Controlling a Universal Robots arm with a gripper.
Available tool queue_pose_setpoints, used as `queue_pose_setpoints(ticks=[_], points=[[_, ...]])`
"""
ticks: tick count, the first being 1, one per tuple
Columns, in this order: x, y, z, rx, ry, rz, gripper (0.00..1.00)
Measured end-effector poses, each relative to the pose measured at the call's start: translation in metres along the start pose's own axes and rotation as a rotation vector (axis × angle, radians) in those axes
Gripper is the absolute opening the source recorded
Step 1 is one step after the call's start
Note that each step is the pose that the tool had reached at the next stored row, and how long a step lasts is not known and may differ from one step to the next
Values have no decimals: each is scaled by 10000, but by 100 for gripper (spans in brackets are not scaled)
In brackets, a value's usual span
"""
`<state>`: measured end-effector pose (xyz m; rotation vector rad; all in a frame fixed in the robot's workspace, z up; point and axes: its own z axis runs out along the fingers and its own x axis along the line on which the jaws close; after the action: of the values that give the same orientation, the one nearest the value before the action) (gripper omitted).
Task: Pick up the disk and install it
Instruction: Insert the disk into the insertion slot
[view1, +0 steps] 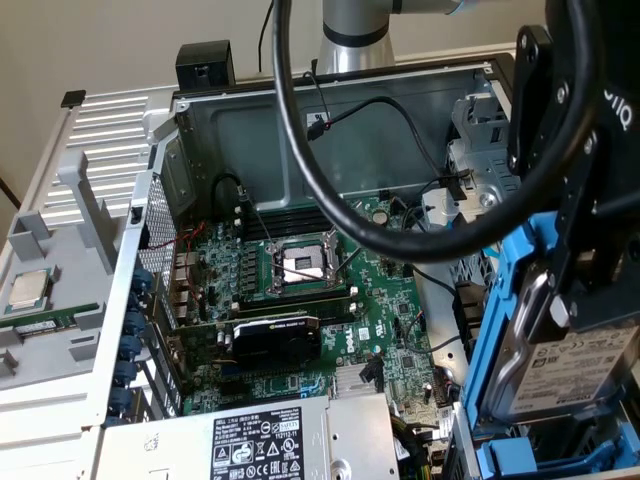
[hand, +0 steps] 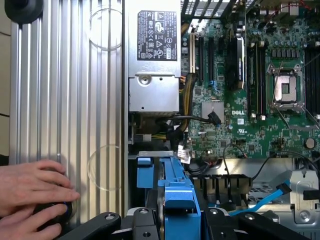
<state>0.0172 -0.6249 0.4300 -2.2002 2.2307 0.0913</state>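
Fingers (hand: 142, 226) clamped on the disk (view1: 572, 368), blue carrier and all, held on edge at the exterior view's right above the open computer case (view1: 262, 130). Motherboard (view1: 392, 330) lies inside, graphics card (view1: 275, 338) across it. Person's hand (hand: 30, 192) rests on the ribbed panel (hand: 65, 100).

Open room above motherboard (view1: 400, 330), thick cable (view1: 420, 243) looped in front, graphics card (view1: 275, 338) upright, hand (hand: 30, 192) on ribbed panel (hand: 65, 90).

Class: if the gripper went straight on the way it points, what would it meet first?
Probably the blue-railed drive bay below it: the gripper, jaws shut on the disk, points down into it. Depth is unclear.
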Motion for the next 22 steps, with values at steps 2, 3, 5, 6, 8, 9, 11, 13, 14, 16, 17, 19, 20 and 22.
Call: queue_pose_setpoints(ticks=[2,3,5,6,8,9,11,13,14,16,17,19,20,22], points=[[0,12,-1,1,3,1,37],[0,12,-1,0,3,1,37],[0,12,-1,0,3,1,37],[0,12,-1,0,2,1,37],[-1,12,-1,0,2,1,37],[0,12,0,0,2,1,37],[-1,12,2,0,3,1,37],[-1,12,8,0,2,1,37],[0,12,9,0,4,1,37],[0,11,17,0,1,1,37],[0,11,20,0,3,1,37],[1,11,28,0,3,1,37],[1,11,33,0,2,1,37],[1,11,40,0,2,1,37]])
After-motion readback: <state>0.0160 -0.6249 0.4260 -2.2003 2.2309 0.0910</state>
